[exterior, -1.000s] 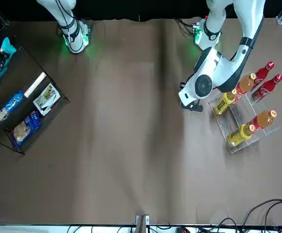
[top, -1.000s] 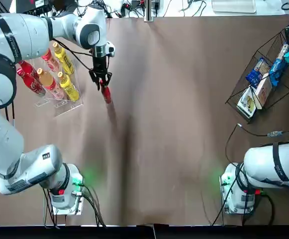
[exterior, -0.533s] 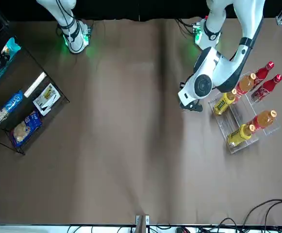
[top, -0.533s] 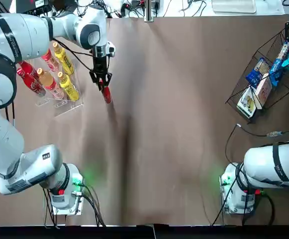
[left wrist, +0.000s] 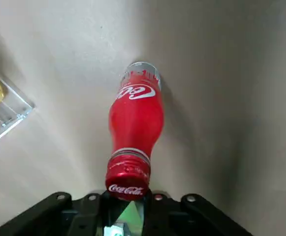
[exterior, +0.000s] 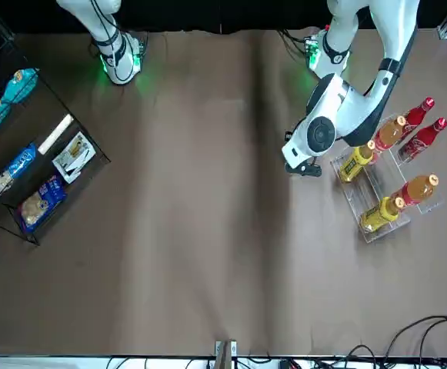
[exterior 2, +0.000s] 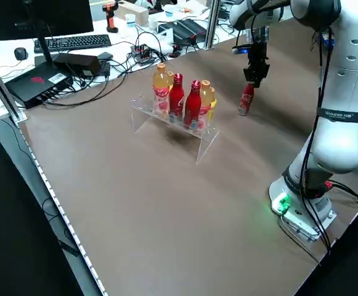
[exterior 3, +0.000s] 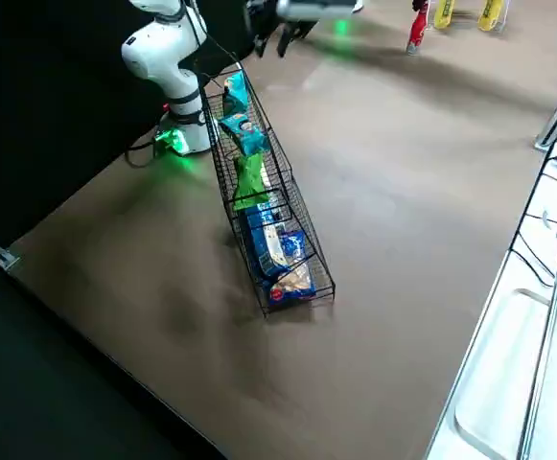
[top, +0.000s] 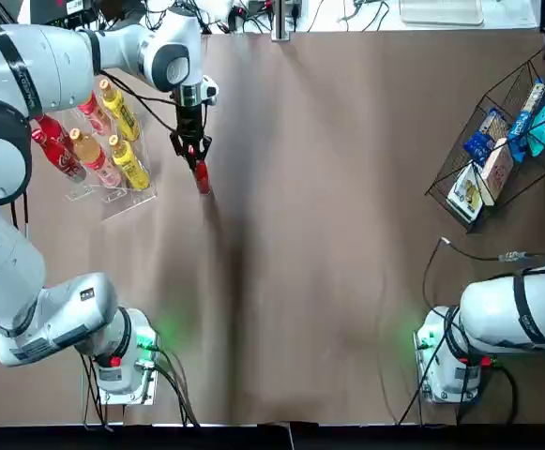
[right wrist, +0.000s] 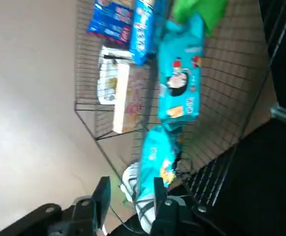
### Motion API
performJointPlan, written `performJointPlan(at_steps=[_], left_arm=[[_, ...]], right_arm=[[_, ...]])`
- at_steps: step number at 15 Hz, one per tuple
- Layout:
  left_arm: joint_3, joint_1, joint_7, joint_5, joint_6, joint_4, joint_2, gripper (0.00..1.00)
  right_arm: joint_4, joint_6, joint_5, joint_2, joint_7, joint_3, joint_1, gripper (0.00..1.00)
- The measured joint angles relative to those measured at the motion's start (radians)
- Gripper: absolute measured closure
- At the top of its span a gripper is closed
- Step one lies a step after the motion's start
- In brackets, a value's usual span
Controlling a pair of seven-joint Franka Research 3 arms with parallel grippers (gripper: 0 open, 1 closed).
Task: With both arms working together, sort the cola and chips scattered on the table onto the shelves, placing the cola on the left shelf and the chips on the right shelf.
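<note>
My left gripper (top: 192,153) is shut beside the cap of a red cola bottle (top: 201,178), which stands with its base at the table (top: 328,234) just right of the clear left shelf (top: 117,199). The wrist view shows that cola bottle (left wrist: 135,118) standing just beyond the fingertips (left wrist: 128,196). Two more cola bottles (exterior: 415,115) (exterior: 427,137) stand in the shelf. My right gripper (right wrist: 130,196) is open above the high end of the black wire right shelf (top: 460,169). Two teal chips packets (exterior 3: 236,93) (exterior 3: 244,134) and a green one (exterior 3: 249,177) lie in it.
Orange bottles (exterior: 388,132) and yellow bottles (exterior: 356,161) share the clear rack. Blue-and-white bags and a box (top: 483,173) fill the wire rack's lower end. A cable (top: 511,253) lies by the right arm's base (top: 455,366).
The teal packet that the right gripper carried now lies in the wire rack, and the gripper has pulled back from it. The left gripper and the cola bottle beside it have hardly moved.
</note>
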Motion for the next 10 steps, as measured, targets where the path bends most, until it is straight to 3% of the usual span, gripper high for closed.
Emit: performJointPlan(at_steps=[4,10], left_arm=[[0.0,-0.001,0.0,0.004,0.0,0.001,0.0,0.91],[0.0,-0.001,-0.001,0.01,-0.003,0.0,0.0,0.91]], right_arm=[[0.039,0.073,0.048,0.0,0.001,0.006,0.105,0.56],[0.014,0.224,0.173,0.003,-0.191,0.002,0.115,0.56]])
